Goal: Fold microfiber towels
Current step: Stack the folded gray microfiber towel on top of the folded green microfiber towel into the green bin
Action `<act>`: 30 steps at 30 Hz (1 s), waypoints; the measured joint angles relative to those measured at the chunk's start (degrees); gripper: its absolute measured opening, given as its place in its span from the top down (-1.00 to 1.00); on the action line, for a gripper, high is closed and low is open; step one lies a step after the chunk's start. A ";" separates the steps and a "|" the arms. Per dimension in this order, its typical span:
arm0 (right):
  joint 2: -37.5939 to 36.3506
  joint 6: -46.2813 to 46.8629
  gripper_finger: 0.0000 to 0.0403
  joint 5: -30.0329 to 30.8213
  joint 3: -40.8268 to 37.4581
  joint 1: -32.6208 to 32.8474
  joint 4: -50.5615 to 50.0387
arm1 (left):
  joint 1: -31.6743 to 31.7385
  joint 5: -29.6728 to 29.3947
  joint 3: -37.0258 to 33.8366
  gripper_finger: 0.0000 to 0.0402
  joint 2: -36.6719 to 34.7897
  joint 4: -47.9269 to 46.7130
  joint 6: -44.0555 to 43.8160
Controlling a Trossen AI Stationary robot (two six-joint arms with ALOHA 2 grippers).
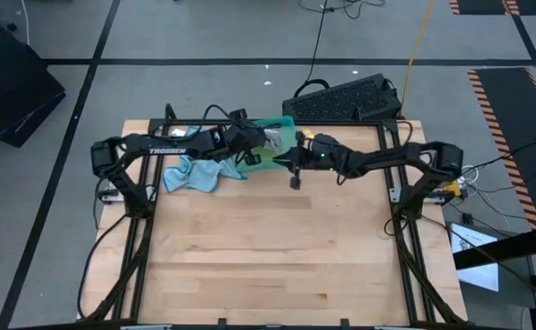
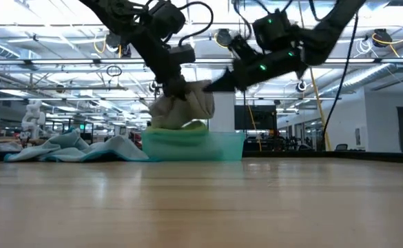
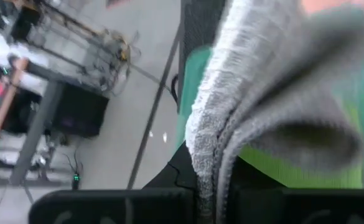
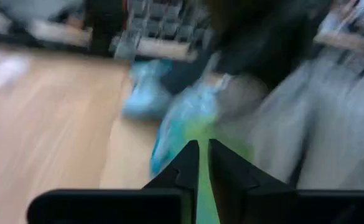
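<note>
My left gripper (image 2: 172, 84) is shut on a grey towel (image 2: 187, 103), which hangs bunched over the teal tray (image 2: 222, 148) at the table's far middle. A green towel (image 2: 195, 126) lies in the tray under it. My right gripper (image 4: 203, 155) is shut, with nothing showing between its fingers. It is level beside the grey towel, on the side toward the table's right edge, and points toward the left edge (image 2: 211, 84). A light blue towel (image 1: 194, 174) lies crumpled on the table left of the tray. My left gripper pinches a fold of the grey towel (image 3: 208, 177) between its two fingers, several layers together. The fingers slant down from the table's left side. The towel hangs slack below them, lifted over the tray; its lowest part reaches the green towel. My right gripper: I cannot tell whether it touches the grey towel.
A black wedge-shaped case lies beyond the table's far edge, behind the tray. Both arms crowd the space over the tray. The near half of the wooden table top (image 1: 268, 257) is bare.
</note>
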 joint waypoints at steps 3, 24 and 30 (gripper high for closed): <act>3.66 -0.10 0.90 -2.17 1.68 -0.04 1.00 | 0.47 -0.97 -0.09 0.90 0.03 -0.81 -0.73; 9.32 -0.19 0.91 10.29 8.47 -5.67 -2.63 | 1.09 3.18 -0.09 0.88 0.03 -2.28 -1.53; 9.32 -0.22 0.91 10.37 8.45 -7.30 -2.47 | 1.21 5.52 -0.09 0.88 2.84 -0.83 -1.99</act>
